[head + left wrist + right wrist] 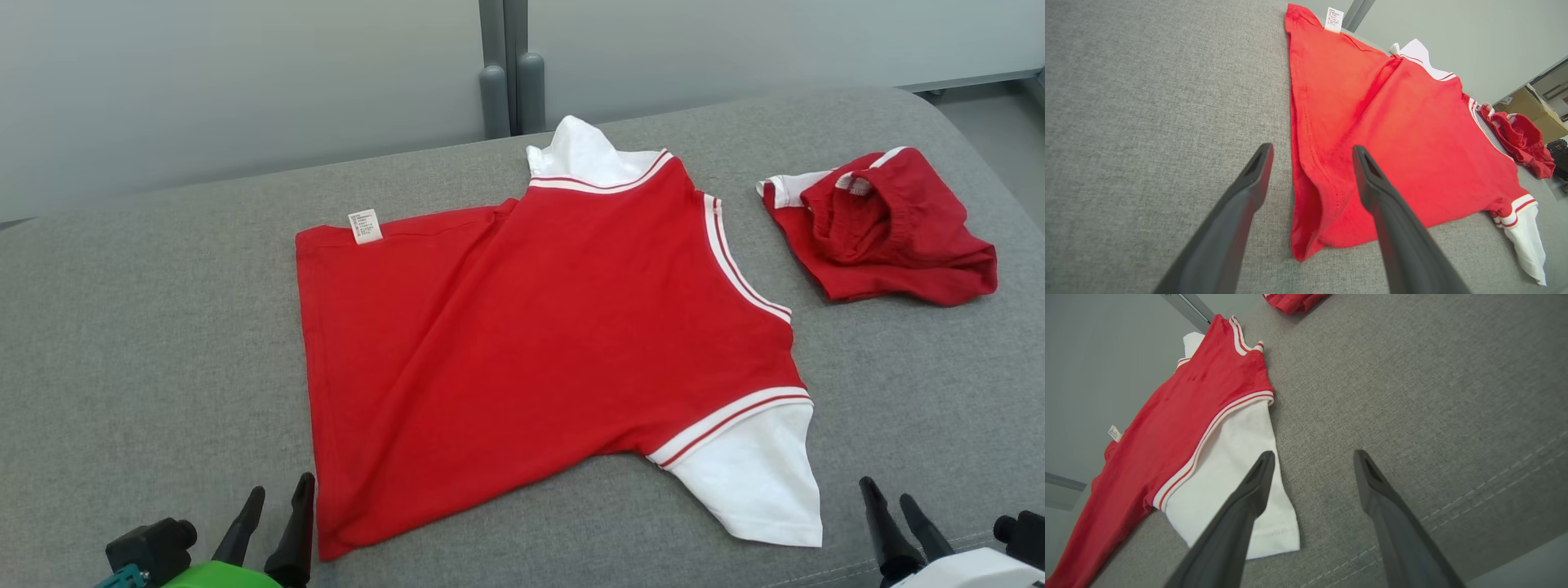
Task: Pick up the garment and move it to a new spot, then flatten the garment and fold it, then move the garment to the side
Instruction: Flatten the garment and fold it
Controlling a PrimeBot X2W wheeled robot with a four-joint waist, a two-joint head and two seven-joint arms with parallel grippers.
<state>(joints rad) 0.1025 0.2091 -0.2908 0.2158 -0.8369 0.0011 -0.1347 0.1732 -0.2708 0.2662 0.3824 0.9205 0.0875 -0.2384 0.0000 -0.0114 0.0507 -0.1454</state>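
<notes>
Head view: I see the garment (539,327), a red shirt with white striped trim, lying spread out on the grey cushion (147,343), roughly at its centre. Its hem runs along the left side, and a care label (365,226) sticks out at the far hem corner. One white sleeve (751,482) points toward the near edge of the cushion on the right. A second white sleeve (584,151) shows at the far edge of the shirt. A diagonal crease crosses the red body from the far sleeve toward the hem. A second red garment (890,229), crumpled, sits apart from the shirt at the far right.

Status of the left gripper (282,483): I read its two dark fingers as standing apart, with nothing gripped. It sits at the lower left, just beside the near hem corner. In the left wrist view that corner, doubled over on itself, lies in the gap between the fingers. I cannot tell whether either fingertip touches the cloth.

Status of the right gripper (886,490): its fingers are likewise spread and hold nothing. It sits at the lower right, near the cuff of the near white sleeve. In the right wrist view one finger lines up over the sleeve cuff and the other over bare cushion, near a stitched seam (1494,476). I cannot confirm contact with the sleeve from this angle.
</notes>
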